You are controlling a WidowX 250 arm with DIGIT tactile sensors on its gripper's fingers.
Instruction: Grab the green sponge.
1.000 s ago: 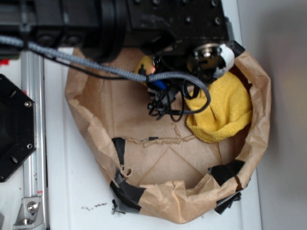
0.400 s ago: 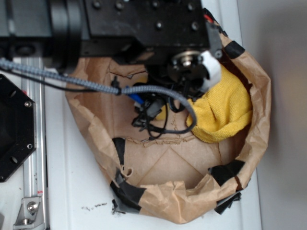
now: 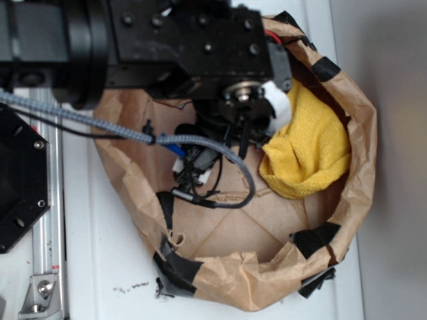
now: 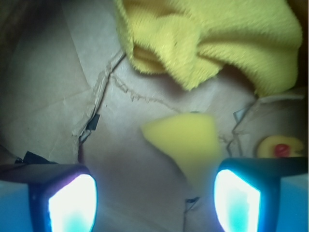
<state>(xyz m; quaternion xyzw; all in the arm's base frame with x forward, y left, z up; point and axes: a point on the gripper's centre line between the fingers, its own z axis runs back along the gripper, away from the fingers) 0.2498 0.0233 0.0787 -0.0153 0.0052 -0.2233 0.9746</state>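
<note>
1. Our gripper (image 4: 154, 200) stood with its fingers apart, the left pad (image 4: 72, 203) glowing over bare brown paper (image 4: 53, 87).
2. The green sponge (image 4: 186, 140) lay between the pads, close beside the right one.
3. A yellow towel (image 4: 217, 38) sat beyond it; a rubber duck (image 4: 280, 147) lay far right.

Nothing readable anywhere here, no labels, brands or numbers in either view as far as I can tell.
</note>
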